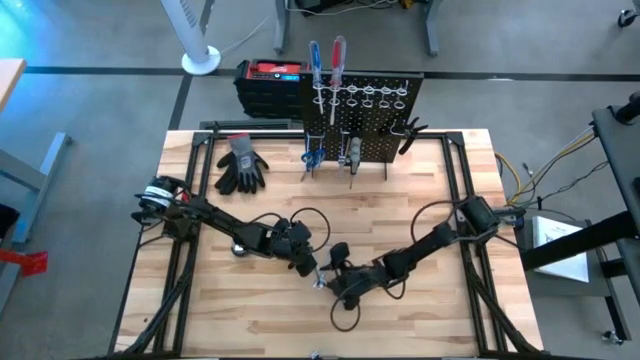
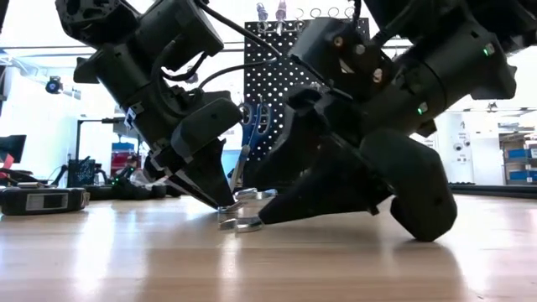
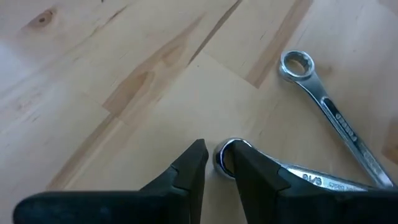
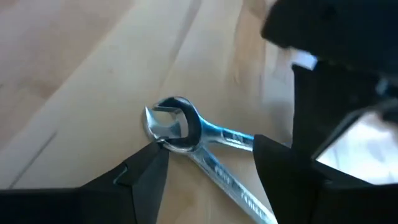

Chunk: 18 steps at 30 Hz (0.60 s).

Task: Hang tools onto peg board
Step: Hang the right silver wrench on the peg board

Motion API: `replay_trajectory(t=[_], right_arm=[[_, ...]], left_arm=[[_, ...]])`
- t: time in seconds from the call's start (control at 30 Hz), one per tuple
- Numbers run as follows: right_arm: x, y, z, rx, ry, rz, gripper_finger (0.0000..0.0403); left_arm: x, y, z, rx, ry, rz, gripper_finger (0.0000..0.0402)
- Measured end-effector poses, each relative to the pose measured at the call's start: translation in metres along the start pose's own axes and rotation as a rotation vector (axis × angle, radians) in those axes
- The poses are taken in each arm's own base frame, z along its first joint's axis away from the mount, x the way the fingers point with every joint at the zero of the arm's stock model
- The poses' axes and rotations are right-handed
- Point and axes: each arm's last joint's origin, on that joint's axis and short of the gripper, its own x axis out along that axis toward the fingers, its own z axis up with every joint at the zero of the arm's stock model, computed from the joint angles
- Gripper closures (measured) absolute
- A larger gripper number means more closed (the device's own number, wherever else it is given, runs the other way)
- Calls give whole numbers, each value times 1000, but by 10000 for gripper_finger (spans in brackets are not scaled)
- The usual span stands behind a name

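Two silver wrenches lie on the wooden table near its middle. One [image 3: 329, 112] lies flat with its ring end toward the left arm. The other [image 3: 298, 176] crosses it near their open ends [image 4: 171, 124]. My left gripper [image 1: 318, 272] [image 3: 219, 157] is nearly shut at the second wrench's ring end. My right gripper [image 1: 336, 272] [image 4: 208, 163] is open, with its fingers on either side of the open ends; whether it touches them I cannot tell. The black peg board [image 1: 362, 115] stands at the far edge with a blue and a red screwdriver [image 1: 326, 62] hung on it. My left gripper has the rim of the wrench's ring end [image 3: 219, 160] between its two fingertips, coming down at a slant from the table's left. The fingers partly hide the ring. In the low view that end [image 2: 252, 195] looks slightly raised off the table.
Grey-black gloves [image 1: 240, 165] lie at the far left. A red-topped black box [image 1: 270, 80] stands behind the table beside the board. Blue scissors [image 1: 312, 158] and pliers [image 1: 352, 152] are at the board's foot. The two arms are close together at the centre.
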Motion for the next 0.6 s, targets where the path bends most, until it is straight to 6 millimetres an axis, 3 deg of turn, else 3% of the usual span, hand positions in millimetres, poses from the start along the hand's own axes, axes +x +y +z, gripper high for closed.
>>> replay_trajectory(t=[0.27, 0.6], right_arm=[[3, -2, 12, -47, 5, 9, 218], [6, -6, 14, -20, -8, -2, 305]], left_arm=[[0, 0, 0, -7, 1, -1, 327], [0, 0, 1, -19, -4, -5, 327]])
